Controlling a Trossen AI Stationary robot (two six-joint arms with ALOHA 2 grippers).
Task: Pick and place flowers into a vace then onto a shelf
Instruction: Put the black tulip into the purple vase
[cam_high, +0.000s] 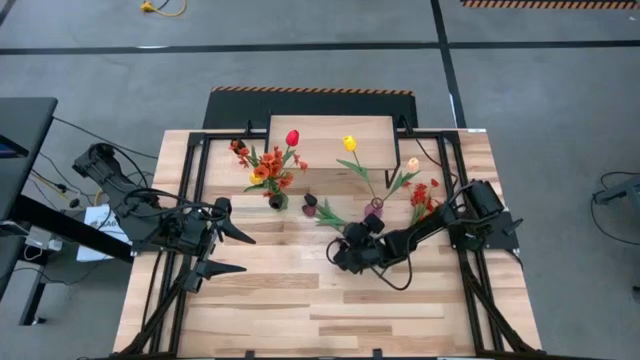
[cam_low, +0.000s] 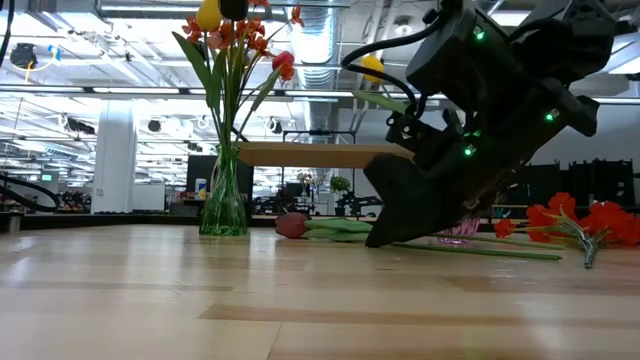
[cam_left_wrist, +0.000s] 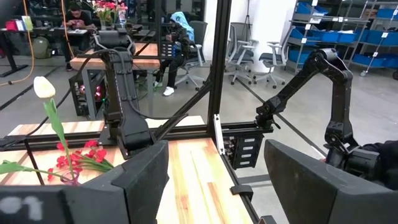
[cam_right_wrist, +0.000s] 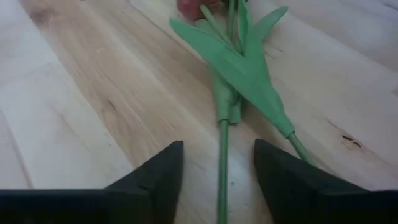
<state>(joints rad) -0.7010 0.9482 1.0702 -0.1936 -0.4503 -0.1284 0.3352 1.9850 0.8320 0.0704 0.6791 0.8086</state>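
Note:
Two loose tulips (cam_right_wrist: 245, 68) lie flat on the table, a red head (cam_low: 292, 225) at their far end. My right gripper (cam_right_wrist: 219, 180) is down at the table over them, open. Its fingers stand on either side of one green stem (cam_right_wrist: 222, 155), with a gap on each side. In the high view it (cam_high: 340, 242) sits near the table's middle. A green vase (cam_low: 225, 205) holds several flowers, and a pinkish vase (cam_high: 375, 205) holds a yellow and a cream tulip. Behind them stands the shelf (cam_high: 330, 135). My left gripper (cam_high: 235, 252) waits open, high at the left.
A spray of red-orange blossoms (cam_high: 425, 195) lies on the table right of the pinkish vase, close to my right arm. Black frame rails (cam_high: 195, 170) run along both sides of the table. The near half of the table (cam_high: 330, 310) is bare wood.

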